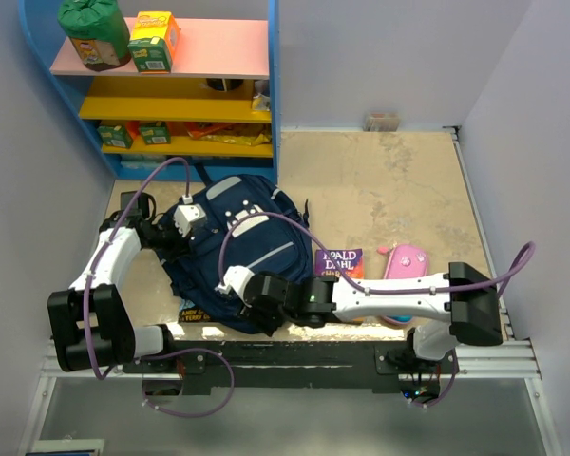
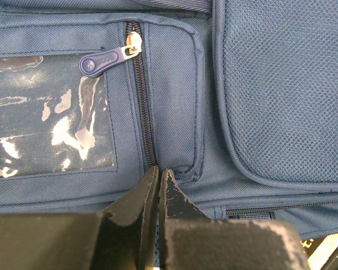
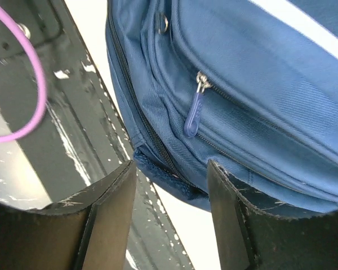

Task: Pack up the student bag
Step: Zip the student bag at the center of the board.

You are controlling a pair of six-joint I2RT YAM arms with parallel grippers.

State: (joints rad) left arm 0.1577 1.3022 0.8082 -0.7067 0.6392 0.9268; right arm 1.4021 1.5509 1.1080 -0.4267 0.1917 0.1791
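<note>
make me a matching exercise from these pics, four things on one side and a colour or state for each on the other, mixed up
Things:
1. left hand
2. right hand
3. student bag
4. pencil case

Colour or state:
A. pink
B. open
C. navy blue
D. shut

Pairs: 1-D, 2-B, 3-C, 4-A

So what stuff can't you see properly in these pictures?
- Top view: the student bag covers most of a dark book with yellow lettering, so its title is cut off.
- Top view: the right arm hides part of the pink pencil case and the purple book.
- Left wrist view: glare hides what is in the clear pocket.
- Left wrist view: the left gripper is shut, but whether it pinches fabric is unclear.
</note>
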